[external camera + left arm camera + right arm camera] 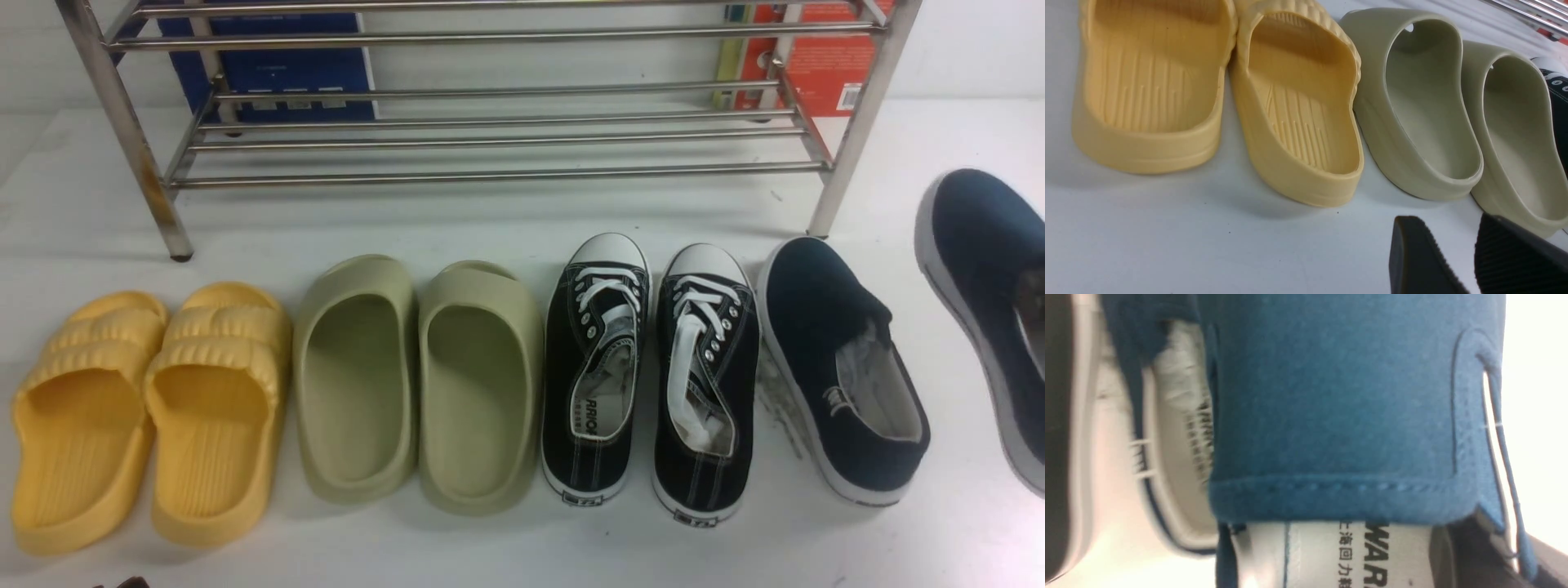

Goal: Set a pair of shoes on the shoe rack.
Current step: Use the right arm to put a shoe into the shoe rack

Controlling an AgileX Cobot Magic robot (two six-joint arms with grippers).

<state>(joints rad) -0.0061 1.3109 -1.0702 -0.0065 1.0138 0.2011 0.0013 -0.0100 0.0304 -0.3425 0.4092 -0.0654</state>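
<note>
One navy slip-on shoe (841, 367) lies on the white table at the right end of the row, toe toward the shoe rack (506, 139). The other navy shoe (984, 269) is at the far right edge, tilted and partly cut off. In the right wrist view its blue canvas (1339, 408) fills the frame. My right gripper (1498, 543) is shut on that shoe's side wall, with one finger inside the shoe. The first navy shoe shows behind it (1167, 416). My left gripper (1447, 228) is open and empty, low over the table by the green slippers' heels.
A row stands in front of the rack: yellow slippers (147, 408), green slippers (416, 376) and black lace-up sneakers (653, 376). A blue box (269, 65) and an orange box (816, 57) stand behind the rack. The rack's legs (131, 139) reach the table.
</note>
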